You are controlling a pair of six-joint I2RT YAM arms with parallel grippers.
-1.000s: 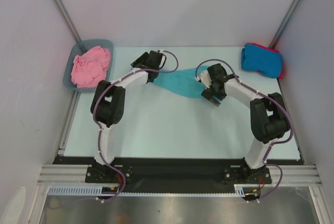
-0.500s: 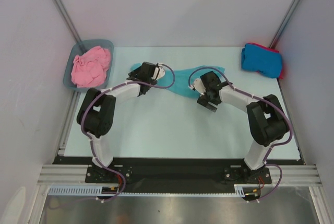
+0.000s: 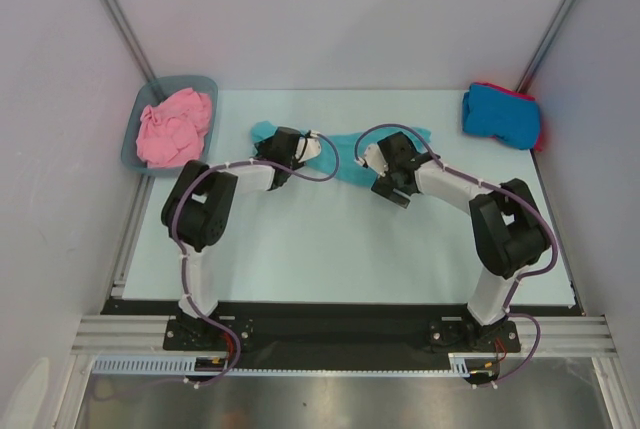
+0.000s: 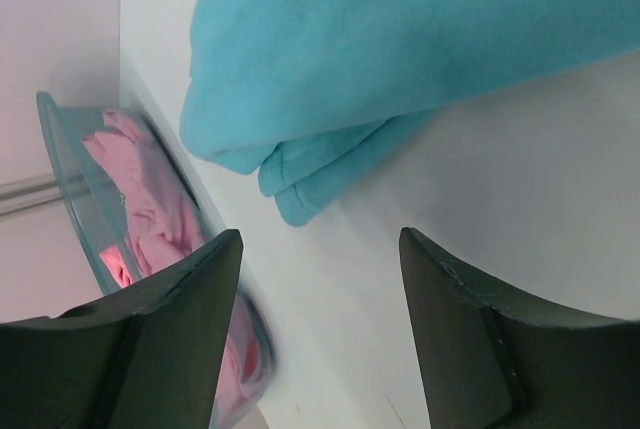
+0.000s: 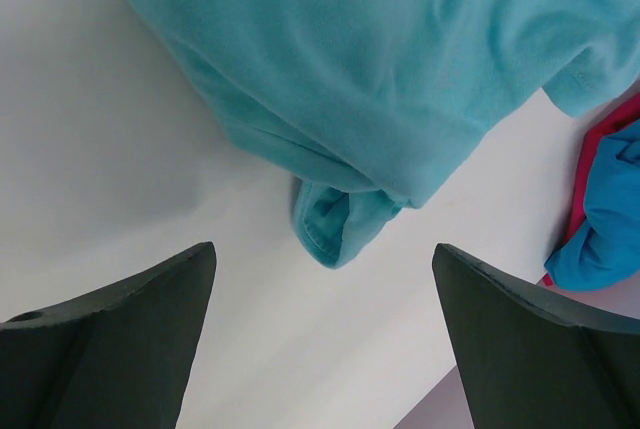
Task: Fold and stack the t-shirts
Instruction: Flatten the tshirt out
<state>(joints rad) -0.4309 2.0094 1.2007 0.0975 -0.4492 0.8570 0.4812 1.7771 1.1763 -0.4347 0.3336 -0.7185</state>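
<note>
The teal shirt (image 3: 343, 154) lies crumpled in a long band across the back middle of the surface (image 3: 320, 249), with one arm at each end of it. The left fingers (image 4: 170, 329) stand wide apart and empty – only bare surface shows between them, and the shirt's rolled end lies just ahead. The right fingers (image 5: 120, 339) are spread wide too, holding nothing; a folded corner of the teal cloth lies in the gap ahead of them, and whether they touch it cannot be told. The pink shirt (image 3: 175, 127) sits bunched in the tub (image 3: 183, 79) at the back left corner. At the back right, well apart from the teal one, the blue shirt (image 3: 500, 114) rests folded on the red shirt (image 3: 539, 134) – only a red edge shows beneath it.
</note>
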